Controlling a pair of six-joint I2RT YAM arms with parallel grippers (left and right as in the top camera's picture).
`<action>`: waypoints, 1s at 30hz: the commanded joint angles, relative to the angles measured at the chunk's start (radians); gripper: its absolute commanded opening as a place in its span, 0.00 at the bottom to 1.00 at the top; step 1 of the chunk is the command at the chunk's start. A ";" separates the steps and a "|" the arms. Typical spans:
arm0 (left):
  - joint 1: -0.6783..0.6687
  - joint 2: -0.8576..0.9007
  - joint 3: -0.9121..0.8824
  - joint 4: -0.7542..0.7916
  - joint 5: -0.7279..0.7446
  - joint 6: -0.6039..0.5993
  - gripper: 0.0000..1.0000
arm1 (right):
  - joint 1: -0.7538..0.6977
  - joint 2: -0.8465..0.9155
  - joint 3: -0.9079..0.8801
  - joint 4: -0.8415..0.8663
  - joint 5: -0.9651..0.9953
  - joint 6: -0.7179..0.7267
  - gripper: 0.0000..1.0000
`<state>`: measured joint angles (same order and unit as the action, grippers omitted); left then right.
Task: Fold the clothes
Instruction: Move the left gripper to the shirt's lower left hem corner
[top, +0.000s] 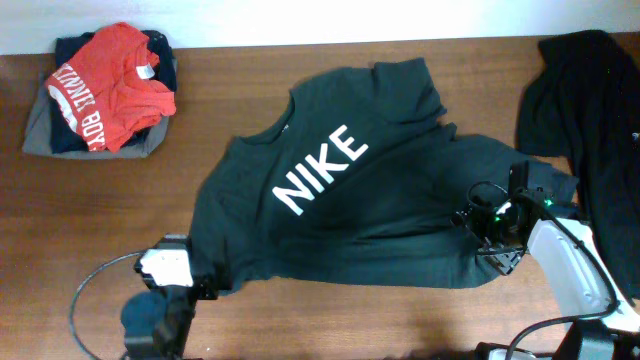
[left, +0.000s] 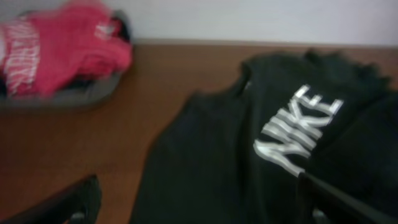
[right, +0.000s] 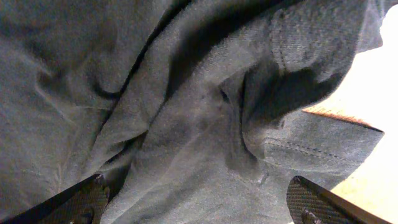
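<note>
The clothes, a black T-shirt (top: 340, 200) with white NIKE lettering, lie spread face up across the middle of the wooden table (top: 100, 220). My left gripper (top: 200, 283) hovers at the shirt's near-left hem, open; in the left wrist view (left: 199, 208) its two fingers (left: 71, 202) stand wide apart with the dark cloth (left: 211, 155) between and ahead of them. My right gripper (top: 492, 238) sits over the bunched right side of the shirt, open, its jaws spread over wrinkled fabric (right: 186, 124) and a hemmed edge (right: 311, 149) without pinching it.
A red tee with white lettering (top: 110, 85) lies on a pile of folded dark and grey garments at the far left corner. Another black garment (top: 585, 110) is heaped at the right edge. A cable (top: 90, 285) loops beside the left arm.
</note>
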<state>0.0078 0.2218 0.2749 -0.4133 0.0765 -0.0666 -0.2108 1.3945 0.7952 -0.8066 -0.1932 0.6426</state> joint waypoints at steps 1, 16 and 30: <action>0.003 0.164 0.195 -0.060 -0.040 -0.075 0.99 | -0.006 0.002 0.021 0.007 -0.018 -0.010 0.96; 0.003 0.756 0.524 -0.498 -0.216 -0.423 0.99 | -0.006 0.002 0.023 0.012 -0.017 -0.011 0.98; 0.028 1.209 0.543 -0.553 0.006 -0.619 0.99 | -0.006 0.002 0.023 0.005 -0.017 -0.011 0.98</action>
<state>0.0185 1.3720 0.8082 -0.9619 0.0570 -0.5716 -0.2108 1.3945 0.7967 -0.7975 -0.2085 0.6415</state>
